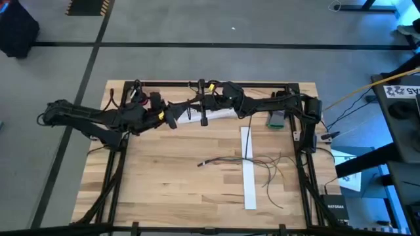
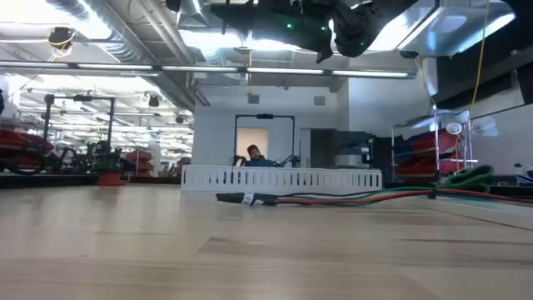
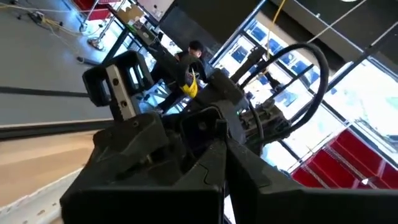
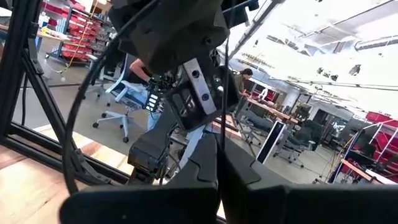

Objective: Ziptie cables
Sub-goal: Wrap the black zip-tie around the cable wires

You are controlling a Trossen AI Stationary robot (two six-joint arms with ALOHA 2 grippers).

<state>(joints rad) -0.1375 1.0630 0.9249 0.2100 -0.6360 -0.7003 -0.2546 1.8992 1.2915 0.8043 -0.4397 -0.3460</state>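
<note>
Both jaws look together, empty, raised at the counter's [image 1: 164,196] far edge; cables [image 1: 246,160] lie crosswise below, nearer the right gripper [image 1: 205,115] than the left gripper [image 1: 172,118].

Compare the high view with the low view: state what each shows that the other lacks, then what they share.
Only the high view shows both arms whole, meeting at the table's far edge, left end effector and right end effector apart from the cables, plus a white strip crossing the wood. Only the low view shows the room behind, a person seated there and a white slotted rail. Both show the wooden table and the cables lying flat on it, unheld.
</note>
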